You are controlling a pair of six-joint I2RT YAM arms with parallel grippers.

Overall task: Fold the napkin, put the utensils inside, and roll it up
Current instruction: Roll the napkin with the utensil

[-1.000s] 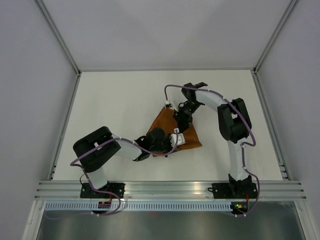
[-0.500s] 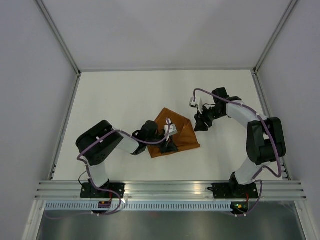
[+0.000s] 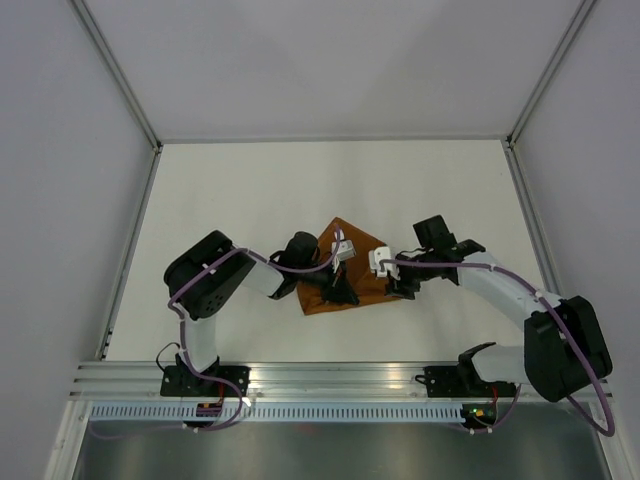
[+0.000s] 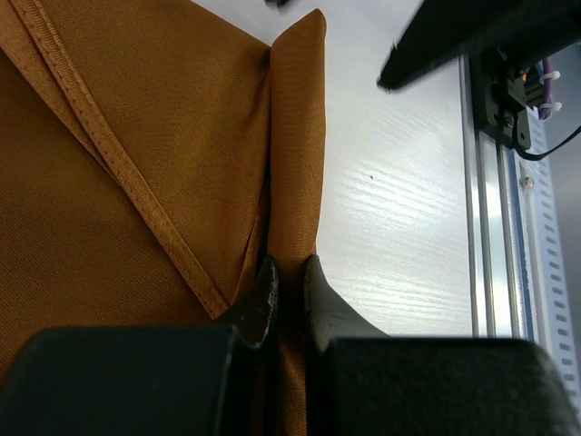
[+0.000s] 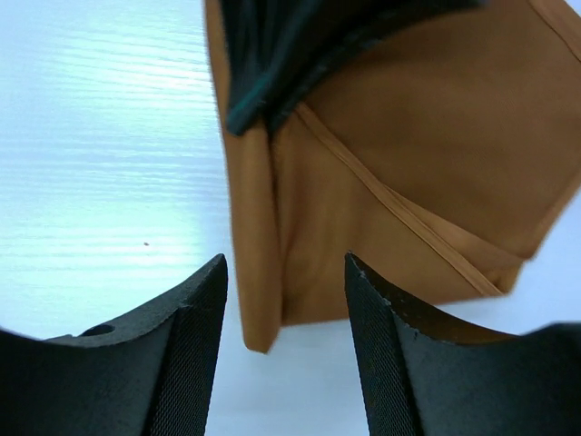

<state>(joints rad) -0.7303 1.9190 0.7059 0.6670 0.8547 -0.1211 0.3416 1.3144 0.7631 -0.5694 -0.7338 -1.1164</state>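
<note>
Here, one napkin (image 3: 360, 243) mid-frame, my left gripper (image 4: 286, 282) pinching its fold, my right gripper (image 5: 283, 272) partly open, empty.

No text, label, brand, number or sign can be read anywhere.

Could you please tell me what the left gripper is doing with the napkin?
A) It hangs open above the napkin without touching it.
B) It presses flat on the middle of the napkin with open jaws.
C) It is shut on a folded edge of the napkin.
C: the left wrist view shows the left gripper closed, pinching a raised fold at the napkin's edge.
</note>
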